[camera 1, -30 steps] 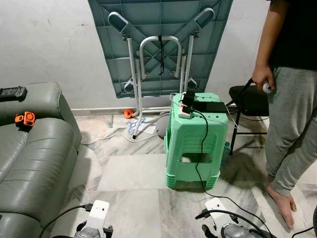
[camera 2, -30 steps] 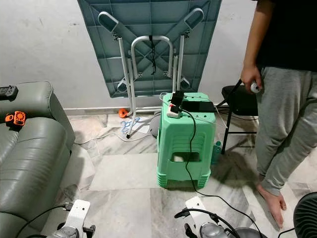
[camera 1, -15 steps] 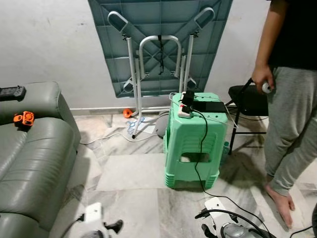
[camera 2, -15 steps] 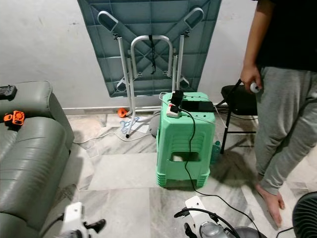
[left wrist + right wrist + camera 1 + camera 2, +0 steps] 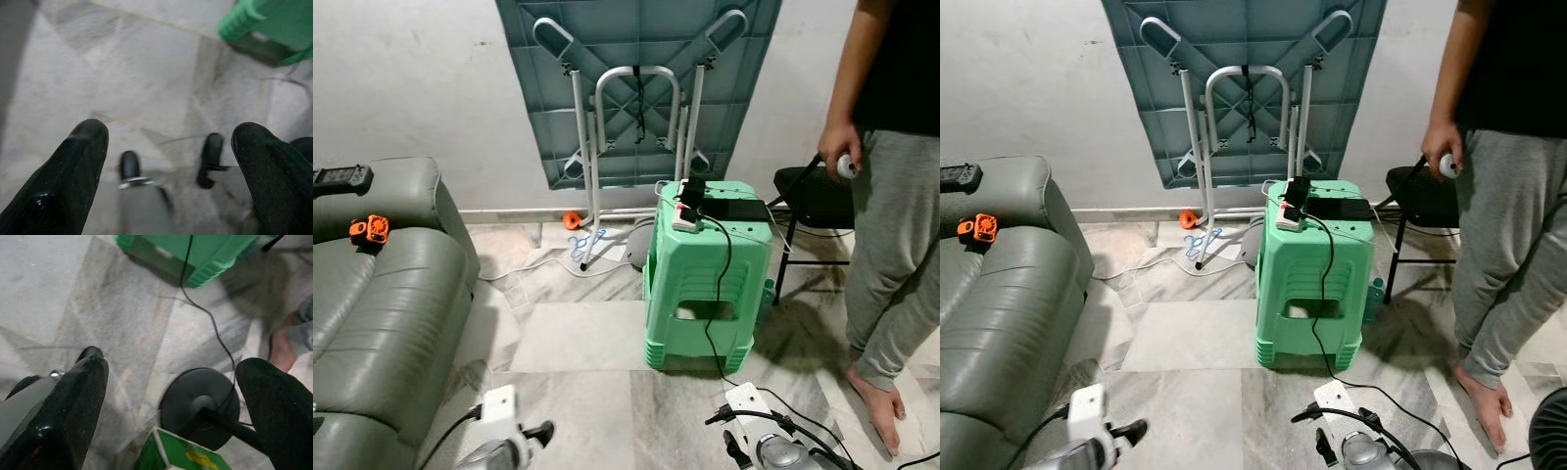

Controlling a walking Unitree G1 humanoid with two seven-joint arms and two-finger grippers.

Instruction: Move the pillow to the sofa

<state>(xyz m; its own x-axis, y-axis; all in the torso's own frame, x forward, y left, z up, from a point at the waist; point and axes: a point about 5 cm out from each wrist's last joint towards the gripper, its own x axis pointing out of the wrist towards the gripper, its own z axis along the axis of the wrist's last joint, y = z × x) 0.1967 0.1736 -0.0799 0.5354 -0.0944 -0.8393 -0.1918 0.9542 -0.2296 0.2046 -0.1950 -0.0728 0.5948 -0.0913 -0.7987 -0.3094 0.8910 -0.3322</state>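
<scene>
The grey-green leather sofa (image 5: 386,304) stands at the left, its seat and armrest facing me. My left arm (image 5: 501,443) hangs low at the bottom left, just off the sofa's front corner. My left gripper (image 5: 171,142) is open over bare marble floor, its two black fingers wide apart with nothing between them. My right arm (image 5: 766,452) hangs low at the bottom right. My right gripper (image 5: 171,377) is open too, above the floor and a black round fan base (image 5: 200,406).
A stack of green plastic stools (image 5: 707,279) with a power strip and black cable stands ahead. Behind it a folded table (image 5: 636,88) leans on the wall. A person (image 5: 891,186) stands barefoot at the right beside a black chair (image 5: 808,196). An orange item (image 5: 369,229) and a remote (image 5: 340,178) lie on the sofa.
My left arm has turned at the bottom left, so a black fingertip now shows beside its white plate. The camera has shifted slightly. The right arm is unchanged.
</scene>
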